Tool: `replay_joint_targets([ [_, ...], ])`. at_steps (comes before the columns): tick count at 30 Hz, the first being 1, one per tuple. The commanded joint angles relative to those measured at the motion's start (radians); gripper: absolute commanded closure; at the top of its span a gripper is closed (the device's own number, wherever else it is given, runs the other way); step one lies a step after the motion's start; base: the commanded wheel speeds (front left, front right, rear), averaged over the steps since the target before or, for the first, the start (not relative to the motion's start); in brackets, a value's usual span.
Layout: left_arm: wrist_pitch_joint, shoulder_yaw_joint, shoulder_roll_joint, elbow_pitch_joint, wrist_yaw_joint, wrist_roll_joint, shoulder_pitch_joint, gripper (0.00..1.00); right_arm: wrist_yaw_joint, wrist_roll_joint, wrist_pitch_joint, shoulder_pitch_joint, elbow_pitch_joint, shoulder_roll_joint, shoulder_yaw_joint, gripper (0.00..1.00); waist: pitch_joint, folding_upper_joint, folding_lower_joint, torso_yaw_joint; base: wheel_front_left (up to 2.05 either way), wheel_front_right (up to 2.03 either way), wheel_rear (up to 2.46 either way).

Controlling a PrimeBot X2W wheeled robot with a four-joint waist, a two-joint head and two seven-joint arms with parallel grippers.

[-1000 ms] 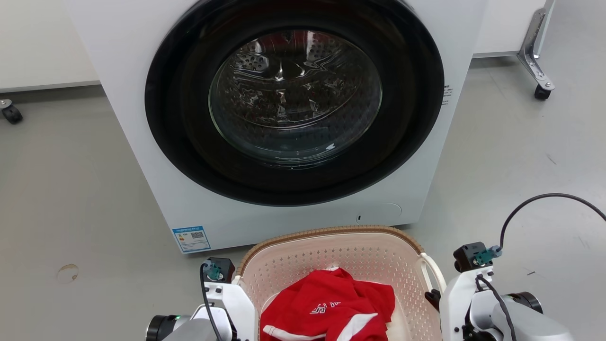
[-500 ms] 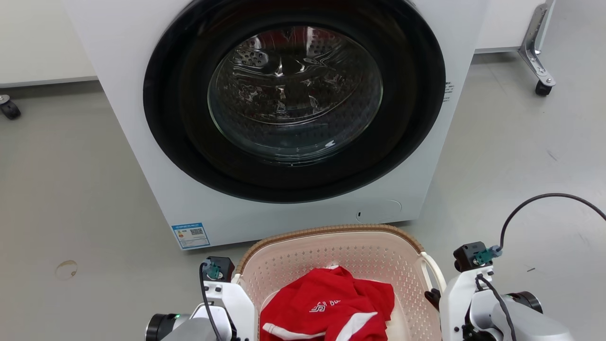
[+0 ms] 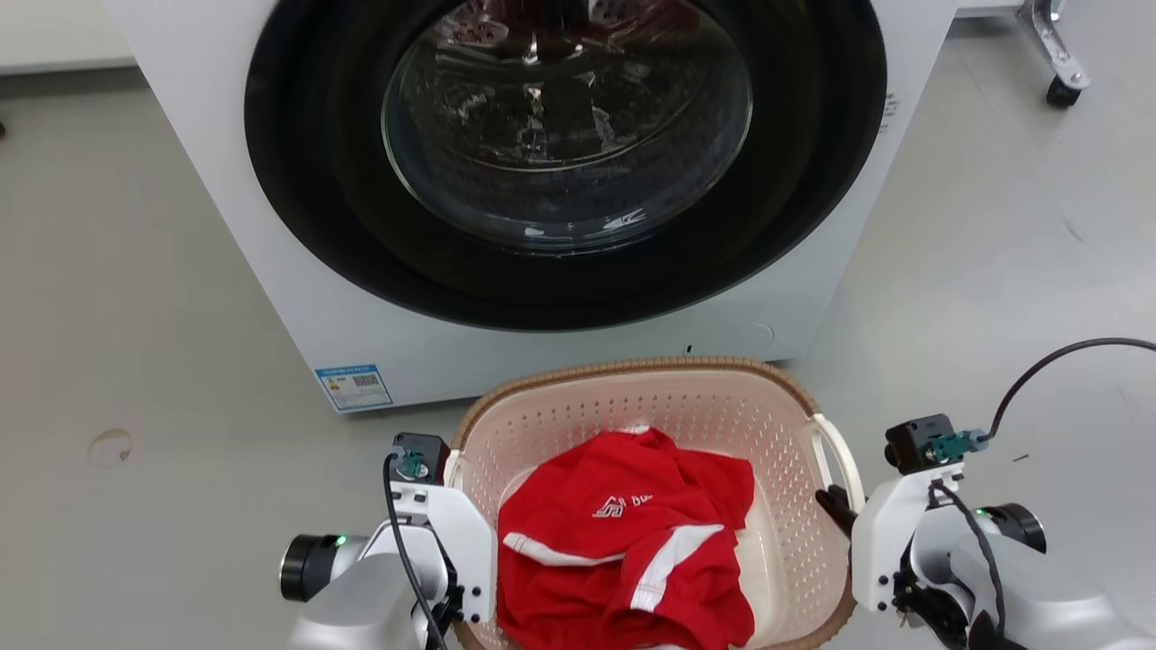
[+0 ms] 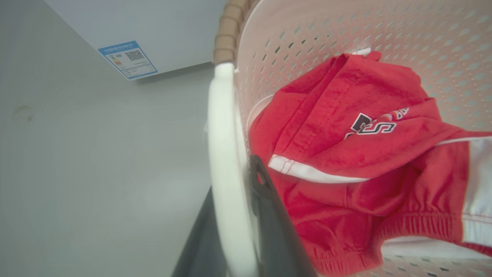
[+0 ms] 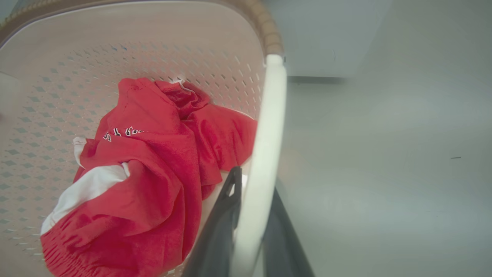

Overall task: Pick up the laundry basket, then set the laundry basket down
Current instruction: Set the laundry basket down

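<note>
Left tool [image 4: 230, 177]: closed on the white left handle [image 4: 223, 115], at the basket's 9 o'clock.
Right tool [image 5: 255, 181]: clamped on the right handle [image 5: 269, 123], at 3 o'clock.
Laundry basket [image 3: 587, 415]: between both tools, red garment [image 3: 632, 533] inside; I cannot tell whether its base meets the floor [image 3: 135, 316].
Washer [image 3: 298, 298]: just beyond, at 12 o'clock.
My handling: I'd move both arms level and together, keeping the rim off the washer.

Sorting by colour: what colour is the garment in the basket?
Red garment with white stripes; clearest in the head view.
</note>
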Motion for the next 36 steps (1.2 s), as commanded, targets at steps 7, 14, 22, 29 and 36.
replay_joint_targets([
  [7, -0.061, 0.001, 0.032, -0.009, 0.067, 0.045, -0.118, 1.0, -0.004, -0.013, -0.111, -0.069, -0.025, -0.095, -0.003, 1.0, 0.174, -0.0001, 0.0, 0.024, 0.0, 0.0, 0.0],
  [14, -0.122, -0.002, 0.031, -0.052, 0.134, 0.064, -0.185, 1.0, -0.004, -0.048, -0.204, -0.115, -0.051, -0.144, -0.003, 1.0, 0.329, -0.0001, 0.0, 0.048, 0.0, 0.0, 0.0],
  [22, -0.162, -0.003, 0.031, -0.109, 0.2, 0.067, -0.233, 1.0, -0.004, -0.079, -0.241, -0.169, -0.069, -0.19, -0.003, 1.0, 0.475, -0.0001, 0.0, 0.068, 0.0, 0.0, 0.0],
  [29, -0.232, -0.004, 0.031, -0.147, 0.261, 0.079, -0.292, 1.0, -0.004, -0.109, -0.253, -0.226, -0.087, -0.228, -0.003, 1.0, 0.589, -0.0001, 0.0, 0.078, 0.0, 0.0, 0.0],
  [36, -0.276, 0.001, 0.031, -0.178, 0.299, 0.088, -0.352, 1.0, -0.004, -0.192, -0.254, -0.271, -0.13, -0.266, -0.07, 1.0, 0.684, -0.0001, 0.0, 0.083, 0.0, 0.0, 0.0],
])
